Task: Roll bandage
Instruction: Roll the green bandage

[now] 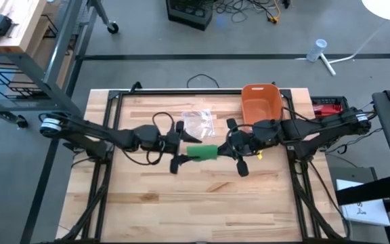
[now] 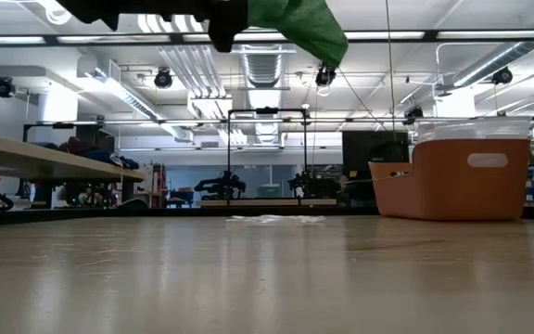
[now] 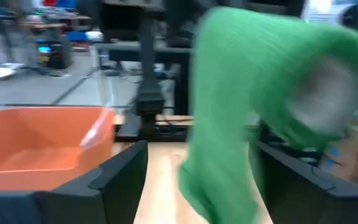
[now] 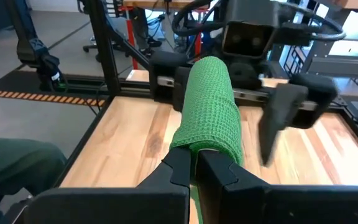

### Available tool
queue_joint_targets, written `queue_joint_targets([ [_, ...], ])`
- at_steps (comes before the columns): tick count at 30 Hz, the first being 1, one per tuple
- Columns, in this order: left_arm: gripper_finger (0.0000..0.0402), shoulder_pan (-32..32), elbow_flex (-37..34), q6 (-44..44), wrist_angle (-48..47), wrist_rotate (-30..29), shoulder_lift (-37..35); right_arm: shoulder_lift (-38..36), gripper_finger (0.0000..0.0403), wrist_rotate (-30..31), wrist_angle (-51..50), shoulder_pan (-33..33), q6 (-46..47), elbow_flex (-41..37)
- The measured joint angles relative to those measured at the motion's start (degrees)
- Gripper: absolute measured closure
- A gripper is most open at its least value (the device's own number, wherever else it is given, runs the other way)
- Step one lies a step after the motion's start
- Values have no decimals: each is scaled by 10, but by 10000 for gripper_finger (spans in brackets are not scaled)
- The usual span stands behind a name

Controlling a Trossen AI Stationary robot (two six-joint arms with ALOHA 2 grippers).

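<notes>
Two dark robot arms meet above the middle of a pale butcher-block table (image 1: 202, 196), holding a green bandage (image 1: 202, 152) in the air between them. The right gripper (image 4: 196, 163) has its fingers pressed together, pinching one end of the woven green roll. The left gripper (image 1: 179, 146) has its fingers spread wide on either side of the other end; whether they touch the bandage cannot be told. Toward the table's far right corner stands an orange plastic bin (image 1: 261, 103), and beside it, to its left, lies a crumpled clear plastic wrapper (image 1: 198, 123). A black metal frame (image 1: 181, 92) borders the tabletop. The table stands on a grey floor strewn with cables, and a workshop with benches, shelving and ceiling strip lights stretches behind it in the low view.
</notes>
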Motion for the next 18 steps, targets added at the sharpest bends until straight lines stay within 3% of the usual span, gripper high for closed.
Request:
queue_joint_targets([
  [5, 188, 0, 26, 23, 4, -48, 24, 0, 403, 0, 1, 2, 5, 0],
  [12, 381, 0, 32, 32, -31, -90, 9, -7, 403, 0, -1, 10, 13, 0],
  [18, 395, 0, 32, 72, -87, -147, -45, -15, 403, 0, -7, 11, 14, 0],
])
